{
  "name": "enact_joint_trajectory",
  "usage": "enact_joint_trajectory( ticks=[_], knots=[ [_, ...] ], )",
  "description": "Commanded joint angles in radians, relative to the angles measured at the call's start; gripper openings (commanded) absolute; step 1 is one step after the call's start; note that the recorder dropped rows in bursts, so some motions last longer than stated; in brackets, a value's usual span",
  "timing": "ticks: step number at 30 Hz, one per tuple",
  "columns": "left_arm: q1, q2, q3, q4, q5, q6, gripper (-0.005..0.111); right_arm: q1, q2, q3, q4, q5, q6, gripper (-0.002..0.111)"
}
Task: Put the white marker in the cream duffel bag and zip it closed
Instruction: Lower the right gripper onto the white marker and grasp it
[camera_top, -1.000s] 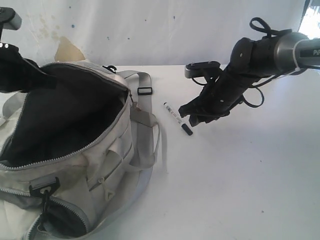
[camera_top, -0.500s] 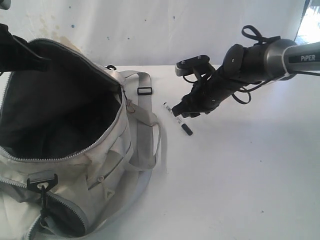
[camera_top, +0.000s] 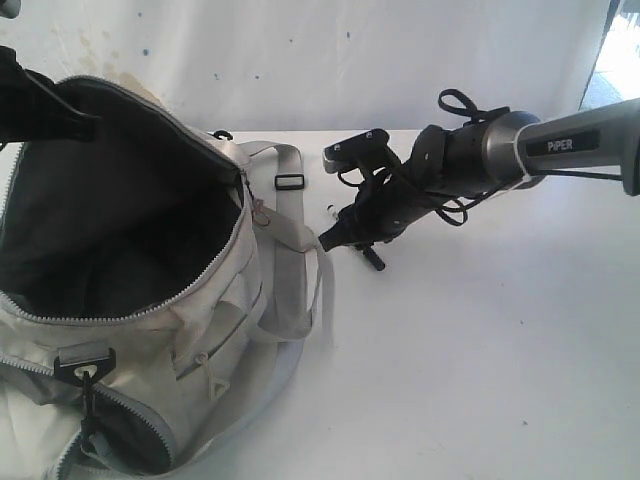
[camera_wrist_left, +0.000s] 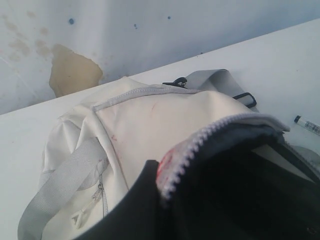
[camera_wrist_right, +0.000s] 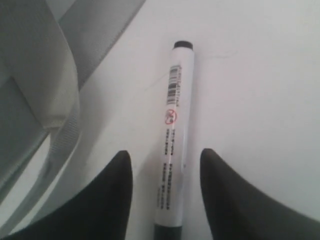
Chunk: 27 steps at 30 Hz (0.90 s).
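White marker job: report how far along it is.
Done: the large off-white fabric duffel bag gapes open at its main zip, its edge pinched by the left gripper, fingers shut. In hand: the right gripper, fingers open, straddles the slim white black-capped marker, which lies ungripped on the white table beside the grey strap. Left: grip it, lift, drop it inside, zip the bag.

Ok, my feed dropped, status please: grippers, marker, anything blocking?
Left gripper shut on cream duffel bag rim, mouth open. Right gripper open, jaws astride white marker on table. Strap beside it, apart.

white marker (camera_wrist_right: 175, 145), cream duffel bag (camera_top: 150, 345)
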Motion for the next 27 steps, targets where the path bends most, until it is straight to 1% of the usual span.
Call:
enact_joint_trajectory(
  ticks=[1,4,6,9,13,22,27],
  knots=[
    [0.001,-0.016,-0.009,-0.007,-0.03,-0.004,0.001,0.0,0.024,-0.002,0.002,-0.014,-0.012,0.041],
    [0.001,-0.016,-0.009,-0.007,-0.029,-0.004,0.001,0.0,0.035,-0.002,0.002,-0.009,-0.012,0.041],
    [0.001,-0.016,-0.009,-0.009,-0.026,-0.004,0.001,0.0,0.035,-0.002,0.002,-0.003,-0.012,0.036],
    [0.001,-0.016,-0.009,-0.009,-0.026,-0.004,0.001,0.0,0.035,-0.002,0.002,0.031,-0.01,0.024],
    [0.001,-0.016,-0.009,-0.011,-0.023,-0.004,0.001,0.0,0.035,-0.002,-0.002,0.083,-0.01,0.001],
    [0.001,-0.016,-0.009,-0.011,-0.021,-0.004,0.001,0.0,-0.033,-0.002,-0.009,0.177,0.001,0.0],
    [0.001,-0.016,-0.009,-0.011,-0.022,-0.007,0.001,0.0,-0.153,-0.002,-0.009,0.388,0.056,0.0]
  ],
)
